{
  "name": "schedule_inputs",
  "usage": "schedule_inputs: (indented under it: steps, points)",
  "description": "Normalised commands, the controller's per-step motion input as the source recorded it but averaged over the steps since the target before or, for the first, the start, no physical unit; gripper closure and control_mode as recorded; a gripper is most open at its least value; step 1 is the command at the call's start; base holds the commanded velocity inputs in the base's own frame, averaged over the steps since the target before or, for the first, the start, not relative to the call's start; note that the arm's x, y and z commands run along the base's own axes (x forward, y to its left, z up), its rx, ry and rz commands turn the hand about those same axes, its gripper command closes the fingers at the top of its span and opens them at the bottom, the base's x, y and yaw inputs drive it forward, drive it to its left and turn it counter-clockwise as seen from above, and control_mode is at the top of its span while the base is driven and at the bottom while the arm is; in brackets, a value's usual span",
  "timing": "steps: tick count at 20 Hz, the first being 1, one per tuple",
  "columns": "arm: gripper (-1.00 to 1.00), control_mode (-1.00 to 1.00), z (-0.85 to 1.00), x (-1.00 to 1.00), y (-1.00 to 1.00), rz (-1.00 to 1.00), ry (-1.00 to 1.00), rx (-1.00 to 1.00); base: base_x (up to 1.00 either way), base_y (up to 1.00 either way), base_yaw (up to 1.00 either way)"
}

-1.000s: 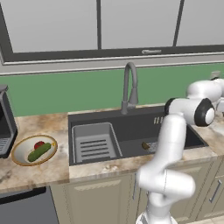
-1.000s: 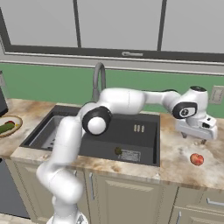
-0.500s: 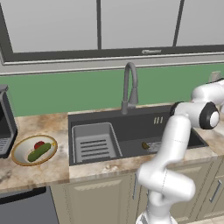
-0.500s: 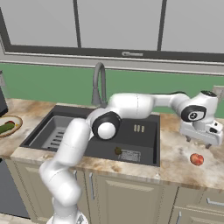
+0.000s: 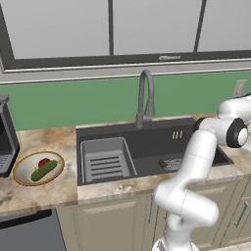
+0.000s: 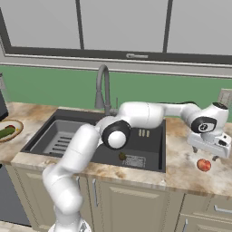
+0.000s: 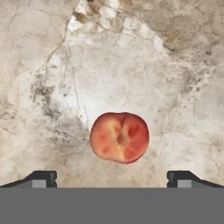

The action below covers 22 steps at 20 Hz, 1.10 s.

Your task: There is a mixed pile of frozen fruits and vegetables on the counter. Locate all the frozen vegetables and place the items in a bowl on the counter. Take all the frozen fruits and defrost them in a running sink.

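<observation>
The peach (image 7: 119, 137) is round, red-orange with yellow blotches and a dark dimple at its middle, lying alone on the counter (image 6: 186, 170) to the right of the sink (image 6: 149, 145). The gripper (image 6: 213, 155) hangs just above it with its jaws spread wide and nothing between them; in the hand view the 2 fingertips (image 7: 41, 178) stand either side of the fruit, apart from it. The counter is mottled beige stone. A small dark item (image 6: 122, 156) sits on the sink floor, and a curved faucet (image 6: 103, 88) rises behind the basin. At the far left a bowl (image 5: 38, 168) holds a cucumber (image 5: 44, 170) and something red. Green wall and a window behind.
</observation>
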Motion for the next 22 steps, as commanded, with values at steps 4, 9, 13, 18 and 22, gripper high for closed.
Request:
schedule_inputs:
  steps: [4, 9, 13, 18, 22]
  points:
    - [-1.00, -1.00, -0.38, 0.12, 0.00, 0.05, 0.00, 0.00, 0.00, 0.00, 0.00]
    - [-1.00, -1.00, -0.34, 0.04, -0.01, 0.04, 0.01, 0.00, 0.00, 0.00, 0.00]
    - [-1.00, -1.00, -0.28, -0.04, -0.08, 0.00, 0.05, 0.00, 0.00, 0.00, 0.00]
    - [-1.00, -1.00, -0.17, -0.04, -0.07, 0.00, 0.07, 0.01, 0.00, 0.00, 0.00]
    - [1.00, -1.00, -0.15, -0.01, 0.00, 0.00, 0.06, 0.02, 0.00, 0.00, 0.00]
